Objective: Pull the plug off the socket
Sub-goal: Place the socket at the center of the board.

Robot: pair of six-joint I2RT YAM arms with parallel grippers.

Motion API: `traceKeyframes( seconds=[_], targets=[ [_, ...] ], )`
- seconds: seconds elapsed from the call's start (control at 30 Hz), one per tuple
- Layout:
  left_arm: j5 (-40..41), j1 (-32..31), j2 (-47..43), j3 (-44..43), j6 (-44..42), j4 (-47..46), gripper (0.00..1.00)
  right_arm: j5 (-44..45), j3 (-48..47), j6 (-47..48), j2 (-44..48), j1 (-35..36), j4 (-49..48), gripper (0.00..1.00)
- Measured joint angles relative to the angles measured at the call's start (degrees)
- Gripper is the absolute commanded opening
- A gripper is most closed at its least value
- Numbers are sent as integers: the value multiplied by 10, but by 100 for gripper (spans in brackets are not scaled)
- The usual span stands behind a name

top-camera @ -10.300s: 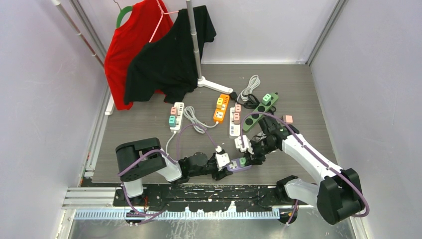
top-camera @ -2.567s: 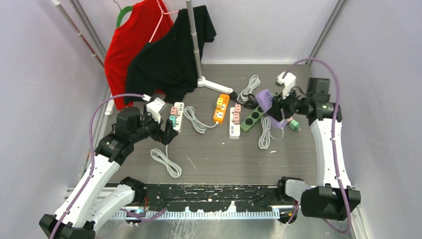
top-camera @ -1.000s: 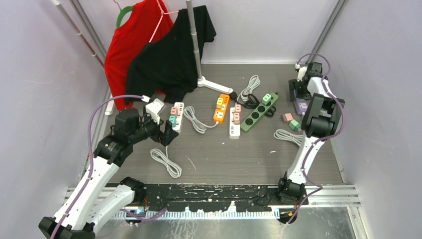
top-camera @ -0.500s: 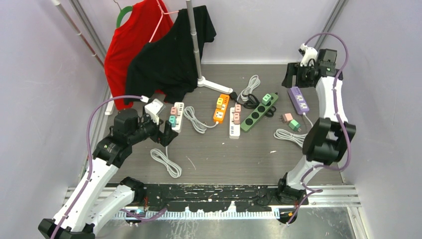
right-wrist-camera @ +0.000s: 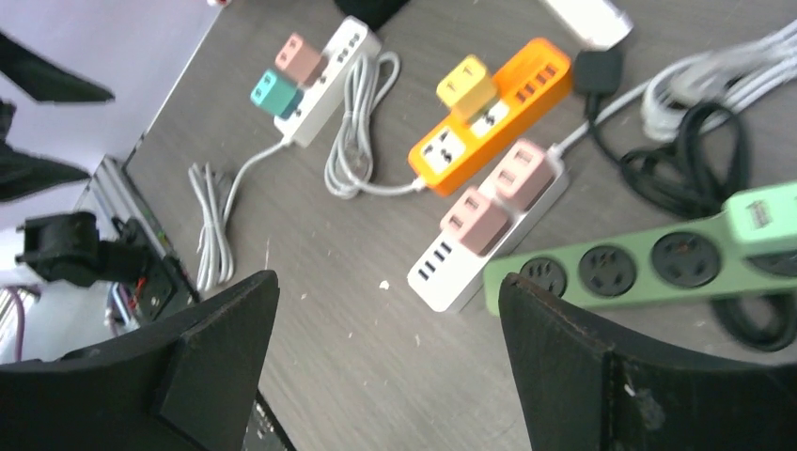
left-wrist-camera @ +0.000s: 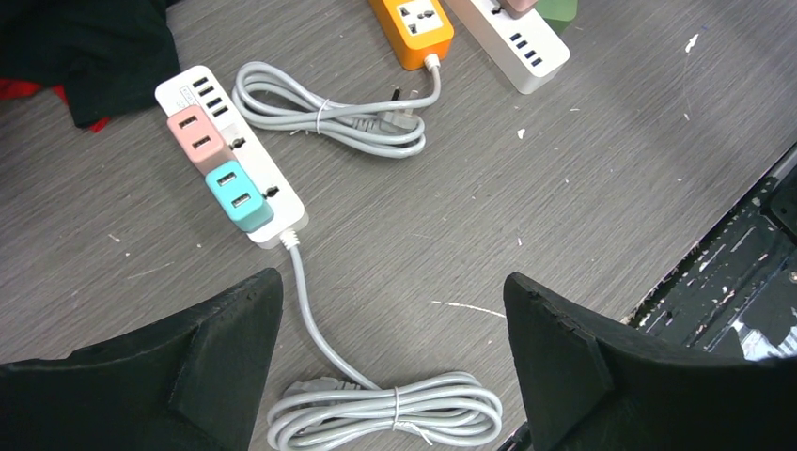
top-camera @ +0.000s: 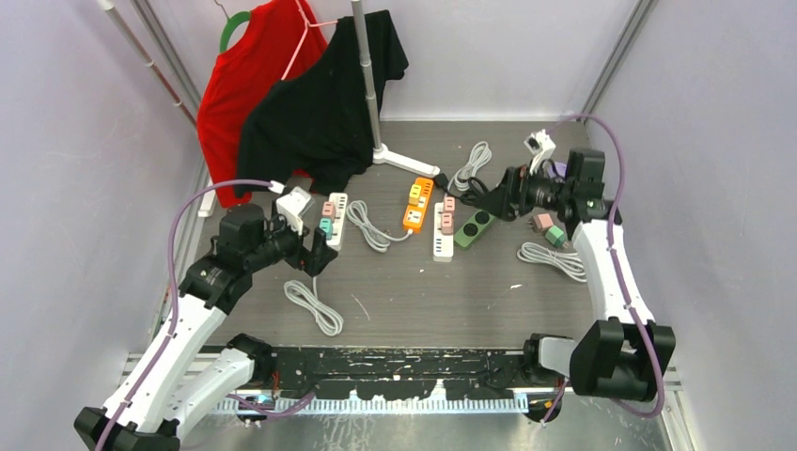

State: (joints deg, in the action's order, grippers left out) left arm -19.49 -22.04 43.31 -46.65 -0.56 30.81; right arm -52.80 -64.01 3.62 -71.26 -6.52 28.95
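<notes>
Approach stage: right gripper [right-wrist-camera: 387,291], jaws apart and empty, hovers beside green strip [right-wrist-camera: 639,263]; left gripper [left-wrist-camera: 393,282], likewise apart, well left of it; next move: clamp strip's green plug [right-wrist-camera: 759,211].

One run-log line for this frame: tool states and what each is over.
left tool: open, empty, over white strip | pink plug, teal plug: seated | right tool: open, empty, over green strip

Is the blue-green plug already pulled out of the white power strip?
No, the blue-green plug sits plugged into the white power strip, right beside the pink plug.
</notes>
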Motion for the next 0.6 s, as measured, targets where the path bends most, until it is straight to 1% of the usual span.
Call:
traceKeyframes(
  seconds=[0.1,0.17,0.33,0.43,0.6],
  targets=[
    [4,0,9,0,0,-1,92,-29,98,-40,41,-1,-75,93],
    [7,0,14,1,0,-1,92,-45,130,-60,54,-1,-106,93],
    [16,0,32,1,3,-2,92,-71,139,-88,71,-1,-157,93],
    [16,0,54,1,21,-5,91,-81,139,-99,82,-1,-175,93],
    [-3,0,86,1,92,-31,91,-89,139,-110,83,-1,-187,93]
  ],
)
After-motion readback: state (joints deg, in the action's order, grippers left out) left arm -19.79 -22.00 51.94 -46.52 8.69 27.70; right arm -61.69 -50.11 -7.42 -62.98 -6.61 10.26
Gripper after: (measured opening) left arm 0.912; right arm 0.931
